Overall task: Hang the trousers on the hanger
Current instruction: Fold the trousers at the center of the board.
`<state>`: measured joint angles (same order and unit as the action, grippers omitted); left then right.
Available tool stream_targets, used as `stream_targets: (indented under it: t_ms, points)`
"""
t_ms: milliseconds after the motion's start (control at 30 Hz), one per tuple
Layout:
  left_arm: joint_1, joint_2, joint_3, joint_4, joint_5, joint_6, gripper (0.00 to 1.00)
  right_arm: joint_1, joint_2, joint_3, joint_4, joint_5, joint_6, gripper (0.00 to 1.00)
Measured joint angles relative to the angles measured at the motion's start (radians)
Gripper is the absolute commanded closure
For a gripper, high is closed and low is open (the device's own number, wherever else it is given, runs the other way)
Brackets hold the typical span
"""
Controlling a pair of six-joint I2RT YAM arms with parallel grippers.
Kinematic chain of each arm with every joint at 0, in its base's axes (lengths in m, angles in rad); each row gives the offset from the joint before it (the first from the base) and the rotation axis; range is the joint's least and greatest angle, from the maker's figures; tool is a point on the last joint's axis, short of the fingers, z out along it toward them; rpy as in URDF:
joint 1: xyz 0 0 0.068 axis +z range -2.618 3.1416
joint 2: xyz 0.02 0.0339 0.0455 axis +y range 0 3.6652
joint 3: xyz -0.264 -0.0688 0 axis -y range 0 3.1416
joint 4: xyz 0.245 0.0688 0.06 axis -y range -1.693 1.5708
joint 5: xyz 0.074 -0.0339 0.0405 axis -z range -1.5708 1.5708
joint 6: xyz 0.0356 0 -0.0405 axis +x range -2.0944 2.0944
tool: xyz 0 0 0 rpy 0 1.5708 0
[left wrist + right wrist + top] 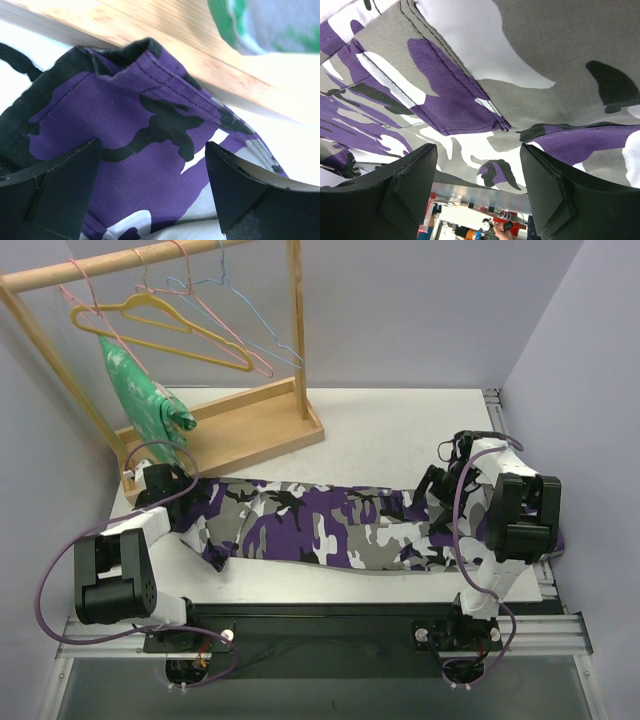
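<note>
Plainly, the long cloth trousers in purple, black, white and grey camouflage [330, 525] lie flat and stretched lengthwise along the white counter [400, 430], nearer its near edge than its far one, running from the left edge almost to the right edge. The thin yellow triangular wire hanger [150, 320] is well apart from them. It hangs by its hook on the wooden rail of the clothes rack [296, 330] at the far left corner, among pink and pale blue wire hangers and above a green-and-white patterned garment [145, 400], so the task is judged barely begun. Each arm is at one end of the garment, which seems meant to let the pair lift it evenly and fold it over the hanger's bottom bar. The left claw [151, 145] sits at the end by the left edge, beside the rack's wooden base. It is released, its black fingers spread wide on either side of a stitched purple-and-black hem, and it grips nothing. The right claw [477, 147], near the right edge, is likewise released, with camouflage cloth and a stitched seam filling the gap between its fingers. Whether either claw's pads touch the cloth cannot be told. The likely next need is for both to pinch the fabric firmly, since loose cloth may slip or bunch.
</note>
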<state>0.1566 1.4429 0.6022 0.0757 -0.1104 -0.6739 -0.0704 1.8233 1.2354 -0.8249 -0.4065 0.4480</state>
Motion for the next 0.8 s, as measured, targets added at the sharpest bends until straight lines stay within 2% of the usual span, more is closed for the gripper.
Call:
stream_targets:
  t_ms: [267, 500, 667, 800]
  points:
    - [0.002, -0.03, 0.018, -0.13, -0.067, -0.126, 0.04, 0.0, 0.0, 0.0, 0.0, 0.005, 0.0, 0.32]
    - [0.009, -0.195, -0.056, -0.327, -0.131, -0.238, 0.04, 0.0, 0.0, 0.0, -0.002, 0.007, 0.0, 0.32]
    - [0.013, -0.268, -0.081, -0.414, -0.143, -0.241, 0.04, 0.0, 0.006, 0.0, -0.002, 0.007, -0.003, 0.32]
    - [0.008, -0.3, -0.047, -0.498, -0.14, -0.175, 0.04, 0.0, 0.019, 0.009, -0.003, 0.006, -0.004, 0.32]
